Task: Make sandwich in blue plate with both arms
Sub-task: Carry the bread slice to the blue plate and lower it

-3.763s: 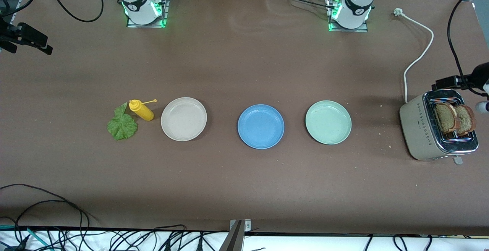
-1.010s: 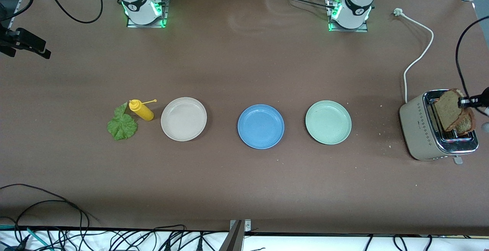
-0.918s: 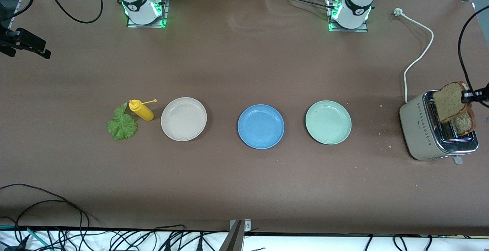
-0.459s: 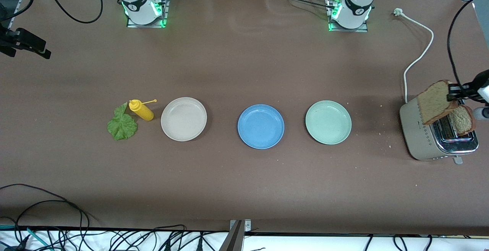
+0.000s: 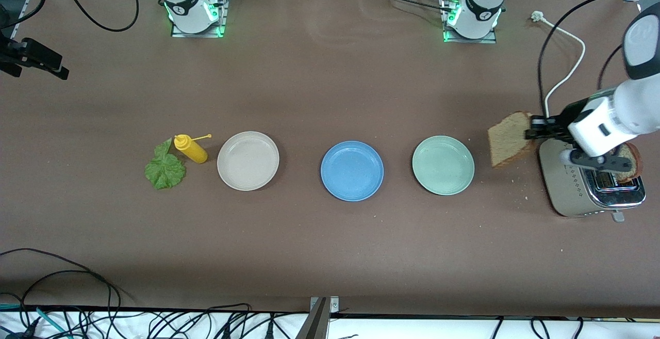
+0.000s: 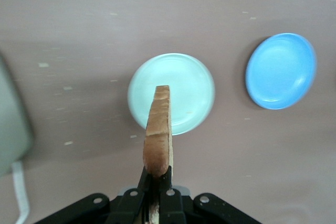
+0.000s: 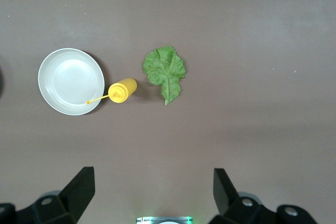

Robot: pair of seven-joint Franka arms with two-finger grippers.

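My left gripper (image 5: 531,133) is shut on the top edge of a brown bread slice (image 5: 508,139), which hangs on edge in the air between the toaster (image 5: 567,189) and the pale green plate (image 5: 443,165). In the left wrist view the bread slice (image 6: 157,129) stands up from the left gripper (image 6: 156,174) over the pale green plate (image 6: 191,90), with the blue plate (image 6: 282,71) beside it. The blue plate (image 5: 352,171) is bare. A second slice (image 5: 630,159) sits in the toaster. The lettuce leaf (image 5: 165,168) lies at the right arm's end. My right gripper (image 7: 153,182) waits open, high over the lettuce leaf (image 7: 165,71).
A yellow squeeze bottle (image 5: 192,149) lies between the lettuce and a beige-white plate (image 5: 248,161). The toaster's white cord (image 5: 567,70) runs toward the left arm's base. Crumbs dot the table near the toaster. Black cables hang along the table edge nearest the front camera.
My left gripper has lifted one bread slice out of the toaster and carried it toward the pale green plate. The right arm has stayed still.
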